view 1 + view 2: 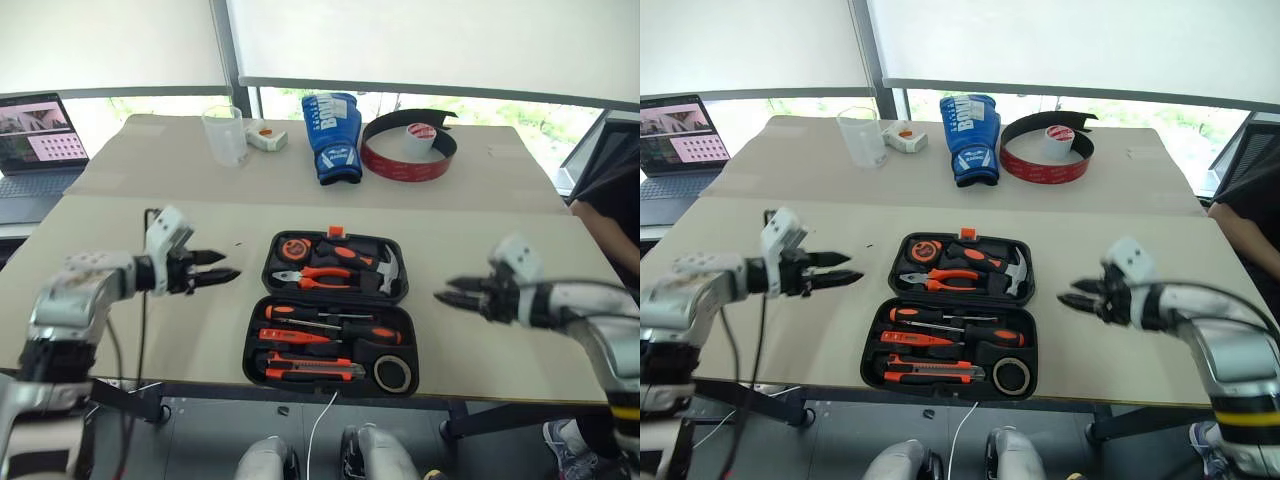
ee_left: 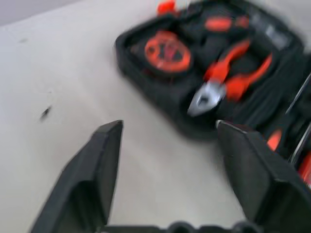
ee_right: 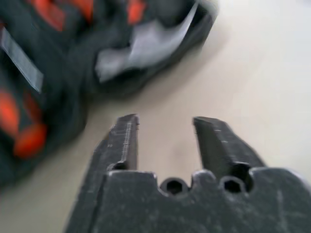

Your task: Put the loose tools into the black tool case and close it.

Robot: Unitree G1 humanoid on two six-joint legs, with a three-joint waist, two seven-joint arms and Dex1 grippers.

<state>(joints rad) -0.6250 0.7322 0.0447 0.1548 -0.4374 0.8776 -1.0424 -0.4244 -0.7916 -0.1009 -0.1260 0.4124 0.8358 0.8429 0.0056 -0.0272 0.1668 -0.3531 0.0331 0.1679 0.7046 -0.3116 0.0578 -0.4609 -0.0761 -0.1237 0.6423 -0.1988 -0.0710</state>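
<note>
Currently: black tool case (image 1: 332, 312) lies open at the worktop's (image 1: 150, 300) near edge, between the two arms. Screwdrivers (image 1: 320, 325), utility knife (image 1: 305, 370) and tape roll (image 1: 392, 373) sit in its near half. Left gripper (image 1: 222, 266) open, empty; right gripper (image 1: 450, 292) open, empty, both apart from the case. Closing likely remains: fold one half squarely over, then press the orange latch (image 1: 335, 231).

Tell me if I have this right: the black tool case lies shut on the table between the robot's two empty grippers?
Not quite. The black tool case lies open, not shut: the left eye view shows both halves flat, with tools in their recesses. The rest holds: it lies on the table between the left gripper and the right gripper, and both are empty.
</note>
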